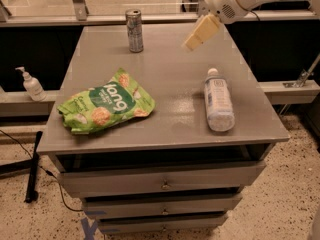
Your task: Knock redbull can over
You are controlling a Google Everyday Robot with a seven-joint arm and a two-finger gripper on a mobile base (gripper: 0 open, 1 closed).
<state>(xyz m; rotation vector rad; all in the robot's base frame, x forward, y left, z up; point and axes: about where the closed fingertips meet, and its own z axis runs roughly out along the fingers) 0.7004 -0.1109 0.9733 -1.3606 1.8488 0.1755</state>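
The redbull can (134, 30) stands upright near the back edge of the grey cabinet top (170, 79), left of centre. My gripper (192, 43) hangs above the back right part of the top, to the right of the can and well apart from it. Its cream fingers (201, 31) point down and to the left, toward the can.
A green snack bag (106, 107) lies at the front left of the top. A clear plastic bottle (218, 100) with a white cap lies on its side at the right. A hand-pump bottle (32, 84) stands on a ledge to the left. Drawers (162, 184) are below.
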